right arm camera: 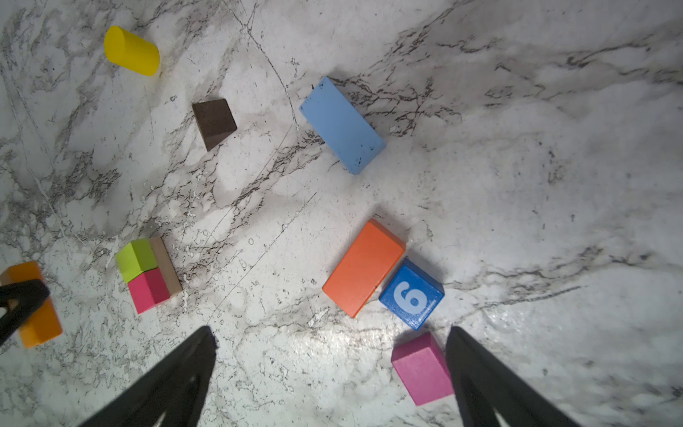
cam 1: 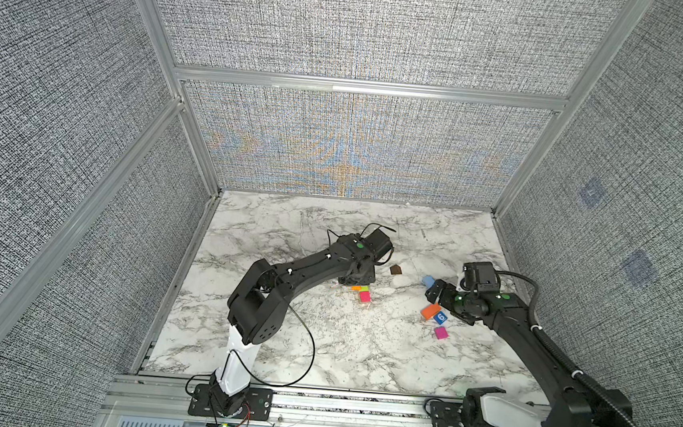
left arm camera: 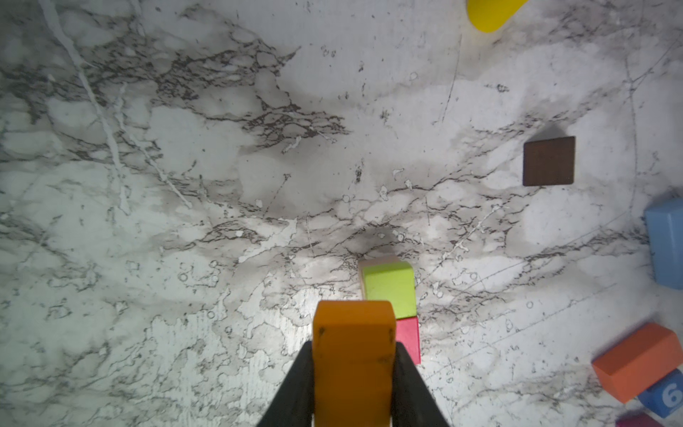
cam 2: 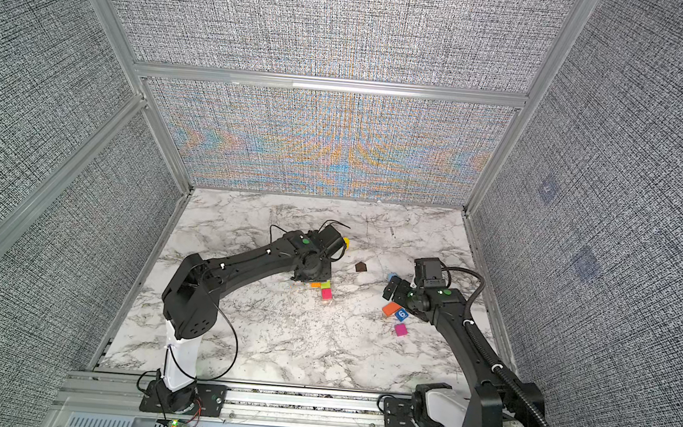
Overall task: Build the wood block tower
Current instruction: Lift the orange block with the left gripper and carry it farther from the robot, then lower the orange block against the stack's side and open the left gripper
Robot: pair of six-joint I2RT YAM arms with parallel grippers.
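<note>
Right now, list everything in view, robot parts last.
amber brick: one, amber, held in the left claw.
green cube: one, lime, mid-table.
pink cube: one, pink-red, touching the green cube.
tan brick: one, tan, under both those cubes.
yellow cylinder: one, yellow, standing upright, farther back.
dark brown piece: one, brown, alone, mid-table.
light blue brick: one, light blue, right side.
orange brick: one, orange, right side.
blue cube: one, blue, marked 6, beside the orange brick.
magenta cube: one, magenta, right side, nearest the front.
table: one, white-grey marble, under everything.
left claw: one, black, shut on the amber brick.
right claw: one, black, open, above the right-side blocks.
</note>
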